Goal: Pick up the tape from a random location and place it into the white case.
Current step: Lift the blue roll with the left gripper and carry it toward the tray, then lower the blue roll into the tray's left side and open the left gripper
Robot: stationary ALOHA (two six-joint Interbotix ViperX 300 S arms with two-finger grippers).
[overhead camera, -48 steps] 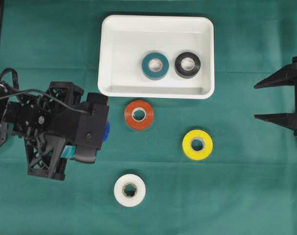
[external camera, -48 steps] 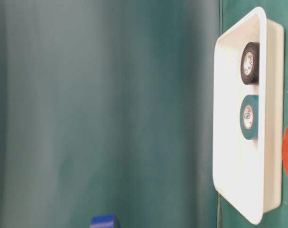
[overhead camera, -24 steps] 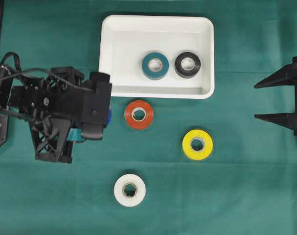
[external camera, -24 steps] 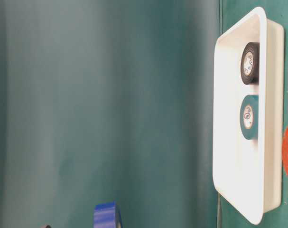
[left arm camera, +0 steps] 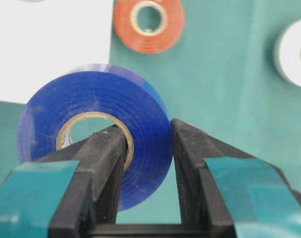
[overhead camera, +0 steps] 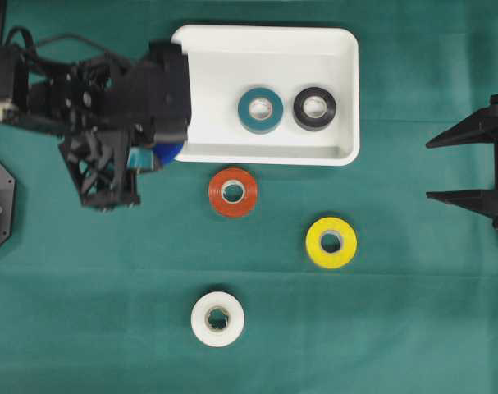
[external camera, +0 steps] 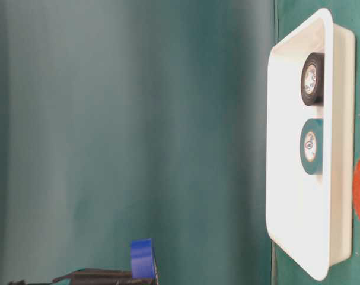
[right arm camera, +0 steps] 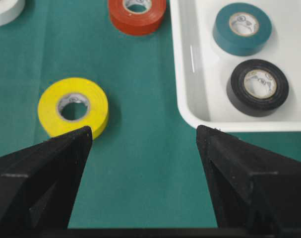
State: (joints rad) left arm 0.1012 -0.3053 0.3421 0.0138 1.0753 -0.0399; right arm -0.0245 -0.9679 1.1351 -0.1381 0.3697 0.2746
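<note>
My left gripper is shut on a blue tape roll, one finger through its core and the other on its outer wall. From overhead, the blue tape peeks out under the left arm, at the lower-left corner of the white case. The roll is lifted off the cloth, as the table-level view shows the blue tape. Inside the case lie a teal roll and a black roll. My right gripper stands open and empty at the right edge.
On the green cloth below the case lie an orange roll, a yellow roll and a white roll. The yellow roll sits just ahead of my right gripper's left finger.
My left arm has carried the blue roll up the overhead view, from beside the orange roll to the case's lower-left corner. The right arm has stayed still.
</note>
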